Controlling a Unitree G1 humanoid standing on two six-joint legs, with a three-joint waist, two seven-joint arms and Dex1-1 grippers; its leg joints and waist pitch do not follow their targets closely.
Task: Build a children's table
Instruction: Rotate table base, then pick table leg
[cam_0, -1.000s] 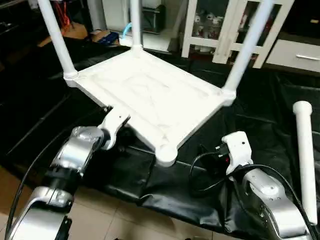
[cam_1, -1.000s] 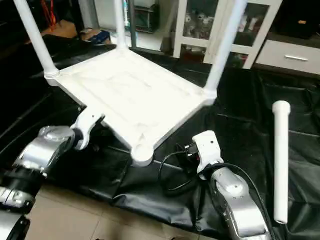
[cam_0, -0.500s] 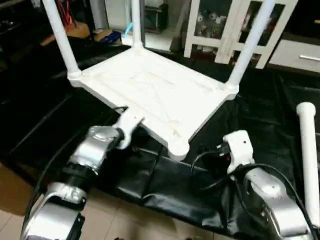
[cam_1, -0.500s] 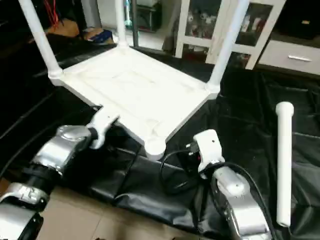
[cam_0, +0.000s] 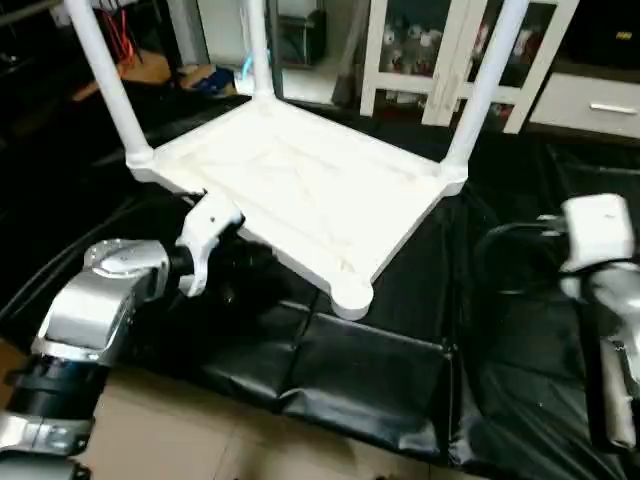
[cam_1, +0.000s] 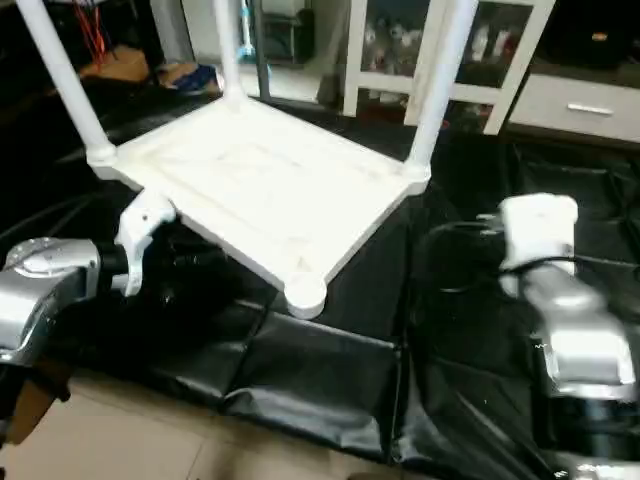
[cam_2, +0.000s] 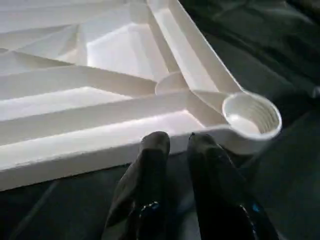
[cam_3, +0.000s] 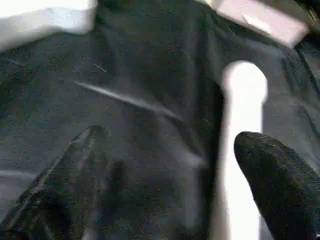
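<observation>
The children's table lies upside down on the black sheet, its white ribbed tabletop facing up. Three legs stand in its corner sockets: left, back and right. The near corner socket is empty. My left gripper sits just outside the tabletop's near-left rim, close to that socket, fingers almost together with nothing between them. A loose leg lies on the sheet between the wide-open fingers of my right gripper, closer to one finger. My right wrist hovers at the right.
A black sheet covers the work area, with tiled floor along its near edge. A white glass-door cabinet stands behind the table. A black cable loops beside my right wrist.
My right arm has swung to the right, over the loose leg, and its fingers have spread wider. My left gripper stays by the tabletop's rim. The camera has barely shifted.
</observation>
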